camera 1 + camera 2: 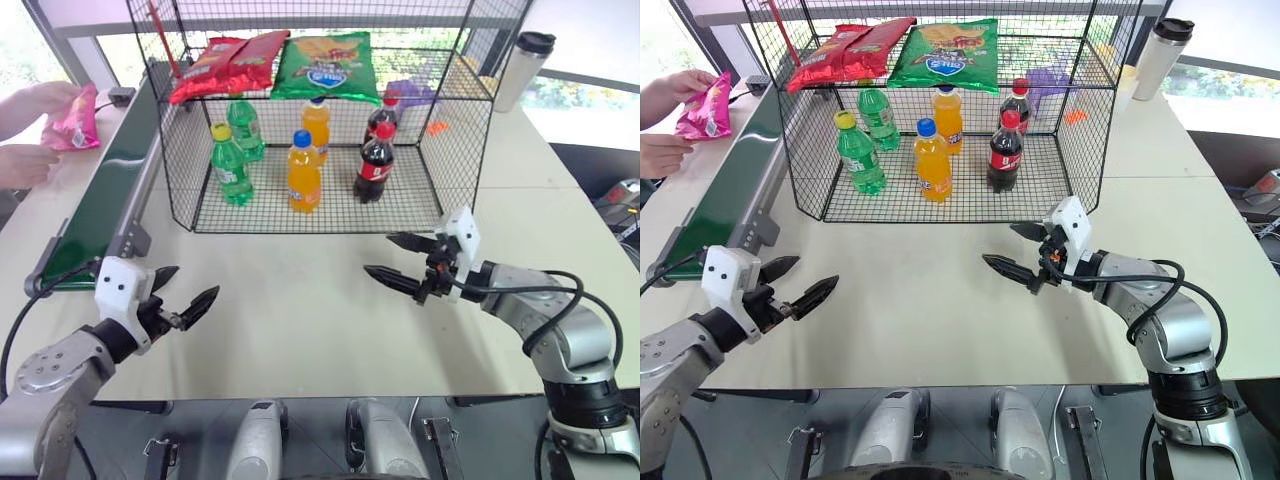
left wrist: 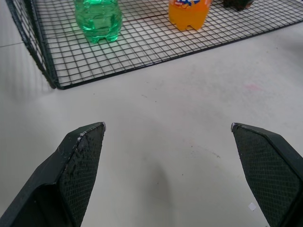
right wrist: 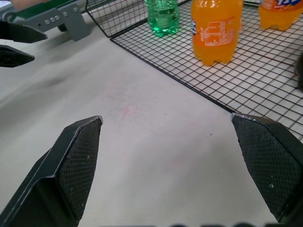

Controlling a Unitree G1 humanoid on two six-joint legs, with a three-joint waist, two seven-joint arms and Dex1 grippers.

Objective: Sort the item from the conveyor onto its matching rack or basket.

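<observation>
A person's two hands hold the magenta-pink crisp bag, the item (image 1: 72, 118), at the far left, beside the far part of the dark green conveyor (image 1: 105, 195). The black wire rack (image 1: 180, 170) stands in the middle of the table, to the right of the belt. My left gripper (image 1: 190, 285) is open and empty, low over the table near the conveyor's near end. My right gripper (image 1: 380, 254) is also open and empty, just in front of the rack's right front corner. Both point towards each other across bare tabletop.
Two red chip bags (image 1: 225, 62) and a green chip bag (image 1: 325, 65) lie on the rack's upper shelf. Green, orange and cola bottles (image 1: 303, 172) stand on its lower floor. A steel tumbler (image 1: 523, 68) stands at the back right. The table's front edge is close below both arms.
</observation>
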